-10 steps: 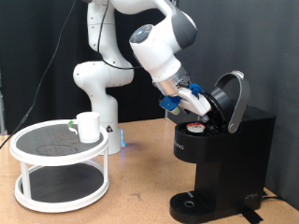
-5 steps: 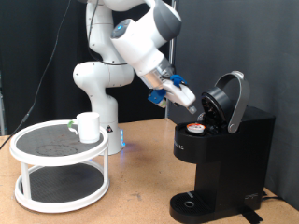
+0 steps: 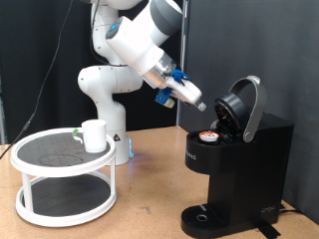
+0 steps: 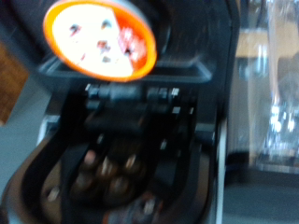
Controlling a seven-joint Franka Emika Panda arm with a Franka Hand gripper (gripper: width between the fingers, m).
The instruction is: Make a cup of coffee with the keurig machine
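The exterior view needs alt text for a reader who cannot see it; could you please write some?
A black keurig machine stands at the exterior view's right with its lid raised and a pod seated in the open chamber. The robot arm's tool hangs above and to the left of it, holding nothing visible. A white cup sits on a round two-tier stand at the left.

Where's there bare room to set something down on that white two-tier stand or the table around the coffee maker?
Free: the white stand's top tier at the exterior view's left of the cup, and the table between stand and keurig machine. Crowded: the machine's open pod chamber, where a pod sits, with the gripper just above.
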